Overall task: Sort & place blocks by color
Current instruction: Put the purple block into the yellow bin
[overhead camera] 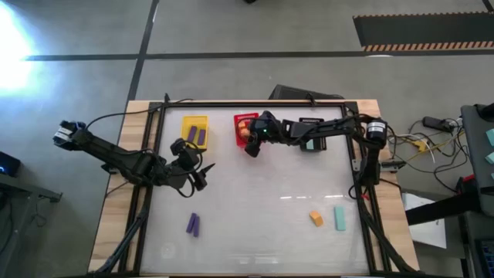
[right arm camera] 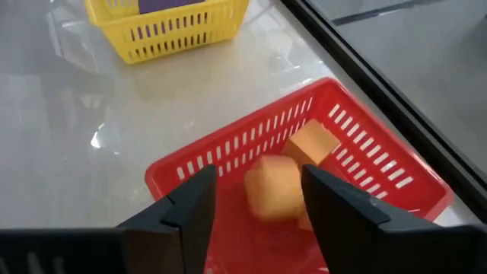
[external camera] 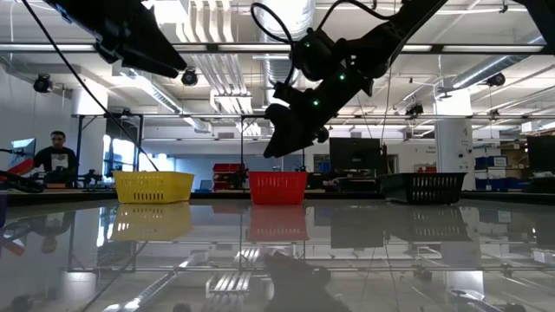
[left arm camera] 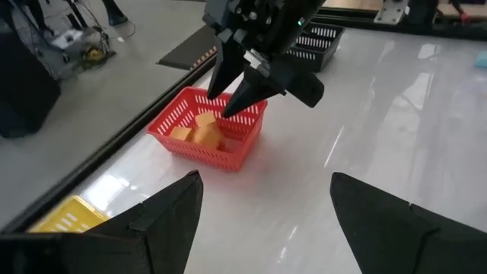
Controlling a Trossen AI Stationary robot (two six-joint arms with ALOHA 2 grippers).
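My right gripper is open above the red basket, its fingers pointing down. Below the gap between the fingers, an orange block shows blurred inside the basket, next to another orange block. Both also show in the left wrist view. My left gripper is open and empty over the table, near the yellow basket, which holds purple blocks. Purple blocks, an orange block and a teal bar lie on the table near its front.
A black basket with a teal block stands right of the red one. The three baskets stand in a row at the table's far edge. A person sits in the room beyond.
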